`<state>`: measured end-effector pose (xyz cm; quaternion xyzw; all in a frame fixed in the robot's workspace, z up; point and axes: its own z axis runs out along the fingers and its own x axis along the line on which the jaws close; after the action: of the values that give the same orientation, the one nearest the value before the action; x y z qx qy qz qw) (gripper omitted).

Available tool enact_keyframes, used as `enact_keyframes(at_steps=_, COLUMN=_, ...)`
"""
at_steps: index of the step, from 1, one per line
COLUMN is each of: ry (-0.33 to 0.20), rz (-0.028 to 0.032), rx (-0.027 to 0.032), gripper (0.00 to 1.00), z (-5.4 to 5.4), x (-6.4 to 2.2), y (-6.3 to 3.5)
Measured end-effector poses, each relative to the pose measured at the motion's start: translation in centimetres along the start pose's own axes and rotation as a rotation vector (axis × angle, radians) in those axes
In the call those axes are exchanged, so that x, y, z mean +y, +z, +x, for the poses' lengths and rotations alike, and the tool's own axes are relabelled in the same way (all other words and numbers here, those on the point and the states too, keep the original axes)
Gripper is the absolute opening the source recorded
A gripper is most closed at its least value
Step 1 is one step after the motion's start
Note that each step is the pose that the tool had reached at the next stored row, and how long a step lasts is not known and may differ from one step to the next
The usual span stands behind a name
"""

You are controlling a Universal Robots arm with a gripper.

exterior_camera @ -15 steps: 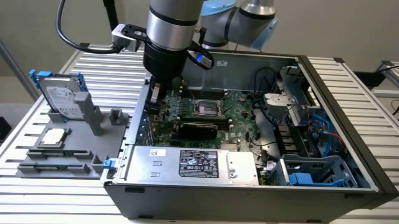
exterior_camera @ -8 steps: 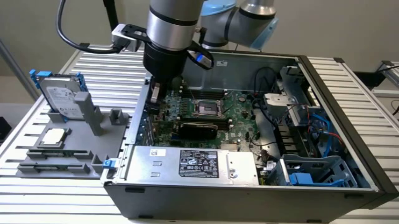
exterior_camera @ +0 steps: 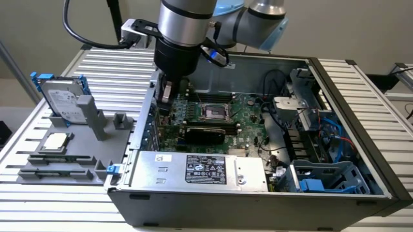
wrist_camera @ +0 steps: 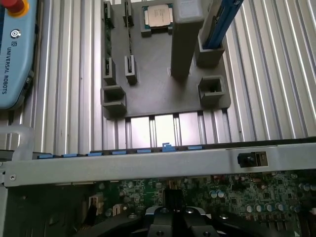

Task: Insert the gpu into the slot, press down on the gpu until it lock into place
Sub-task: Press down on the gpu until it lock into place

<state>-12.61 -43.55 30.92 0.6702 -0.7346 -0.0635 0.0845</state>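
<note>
In the exterior view the gpu (exterior_camera: 205,133) sits on the motherboard (exterior_camera: 248,113); the clenched, empty gripper (exterior_camera: 169,99) hovers near it, slot hidden. Wrist view: grey fixture (wrist_camera: 163,84) beyond the case wall (wrist_camera: 148,165).

Open-topped case (exterior_camera: 361,159) admits entry from above; inside, the power supply (exterior_camera: 200,170), drive cage (exterior_camera: 322,176) and cable bundle (exterior_camera: 284,116) crowd the motherboard (exterior_camera: 219,111) margins.

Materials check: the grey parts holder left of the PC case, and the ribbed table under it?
Grey parts holder: looks like matte moulded or printed plastic, uniform dull grey with no glare. Ribbed table: probably bare aluminium profile; silvery slats with bright reflections along straight grooves.
</note>
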Motion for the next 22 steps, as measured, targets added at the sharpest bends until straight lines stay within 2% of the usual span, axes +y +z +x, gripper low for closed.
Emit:
enact_keyframes(at_steps=1, ry=0.000, rz=0.0069, rx=0.0005, gripper=0.13, z=0.0, x=-0.07, y=-0.02)
enact_keyframes(at_steps=2, ry=0.001, rz=0.0167, rx=0.0007, gripper=0.13, z=0.0, x=-0.14, y=-0.04)
enact_keyframes(at_steps=3, ry=0.001, rz=0.0294, rx=0.0001, gripper=0.13, z=0.0, x=-0.19, y=-0.05)
enact_keyframes(at_steps=4, ry=0.001, rz=0.0436, rx=-0.0008, gripper=0.13, z=0.0, x=-0.24, y=-0.06)
enact_keyframes(at_steps=10, ry=-0.001, rz=0.1398, rx=-0.0089, gripper=0.13, z=0.1, x=-0.44, y=-0.09)
enact_keyframes(at_steps=11, ry=-0.002, rz=0.1537, rx=-0.0101, gripper=0.13, z=0.1, x=-0.48, y=-0.10)
enact_keyframes(at_steps=12, ry=-0.002, rz=0.1638, rx=-0.0108, gripper=0.13, z=0.1, x=-0.54, y=-0.12)
enact_keyframes(at_steps=13, ry=-0.003, rz=0.1699, rx=-0.0111, gripper=0.13, z=0.2, x=-0.65, y=-0.18)
enact_keyframes(at_steps=15, ry=-0.005, rz=0.1741, rx=-0.0113, gripper=0.13, z=0.2, x=-0.92, y=-0.44)
enact_keyframes(at_steps=22, ry=-0.009, rz=0.1750, rx=-0.0160, gripper=0.13, z=0.6, x=-2.46, y=-1.97)
